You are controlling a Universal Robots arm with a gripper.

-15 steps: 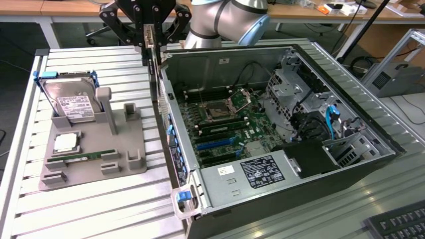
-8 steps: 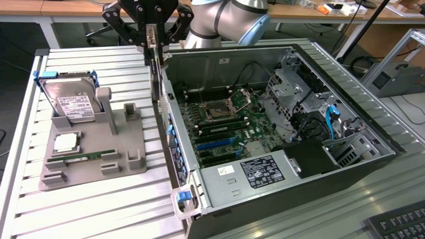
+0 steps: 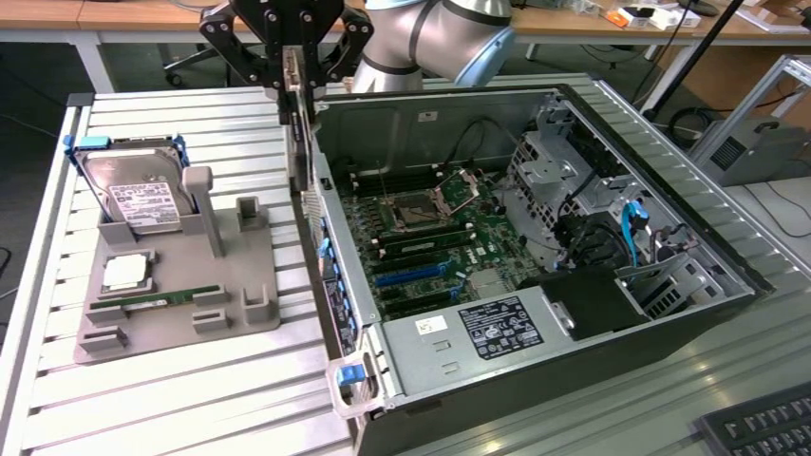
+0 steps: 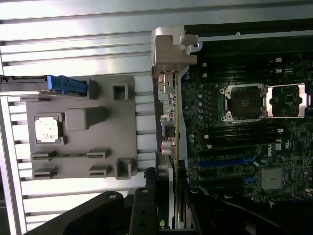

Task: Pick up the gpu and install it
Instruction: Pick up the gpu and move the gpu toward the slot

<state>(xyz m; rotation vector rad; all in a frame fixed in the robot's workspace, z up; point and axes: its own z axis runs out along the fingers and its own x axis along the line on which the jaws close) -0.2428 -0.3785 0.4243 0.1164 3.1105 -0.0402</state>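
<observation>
Jaws: I grip the gpu [image 4: 170, 128] by its upper edge.
Placement: upright, edge-on, at the computer case [image 3: 431, 123] rear wall.
Tabletop [image 3: 190, 399]: hard drive [image 3: 140, 195] in gray holder [image 3: 241, 275].

Exterior view looks down obliquely; wrist view straight down; both show motherboard [image 3: 419, 228].

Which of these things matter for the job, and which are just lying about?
In the job:
gpu, held in the pincer
open computer case
motherboard

Lying about:
hard drive
RAM stick
processor chip
grey holder
keyboard
</observation>
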